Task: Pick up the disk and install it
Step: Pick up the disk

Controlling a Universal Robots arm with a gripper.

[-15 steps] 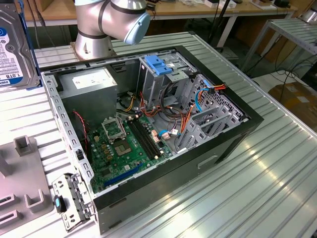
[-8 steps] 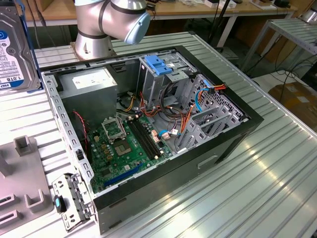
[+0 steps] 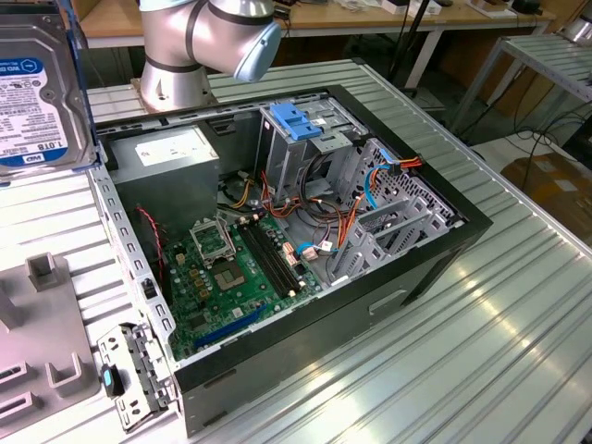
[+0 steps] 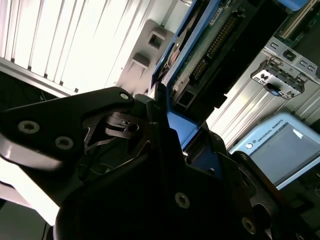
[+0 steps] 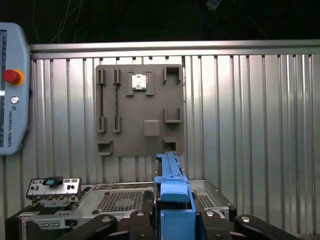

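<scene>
The disk [image 3: 37,88] hangs at the upper left of the exterior view, label face toward the camera, lifted off the ribbed surface [image 3: 518,351] and well apart from the open computer case [image 3: 435,268]; the claw [image 5: 172,222] is clamped on it, dark fingers against the blue side rails in the first wrist view.

The step in hand looks like the carry toward the metal cage [image 3: 314,157] under the blue latch [image 3: 294,120]. To do it well, I judge, the squeeze should sit square on the rails (plastic, so likely to flex or slip if skewed); the disk should be lined up with the cage mouth; the path should pass above the loose cables [image 3: 350,222] just beside the cage.

The exterior view gives the label and the case interior. The first wrist view gives the disk edge-on as a narrow blue strip, with the grey holder tray [image 5: 140,110] and the pendant [image 5: 12,85] lying on the surface beyond. The second wrist view adds the disk's connector end [image 4: 220,37] and its board side.
</scene>
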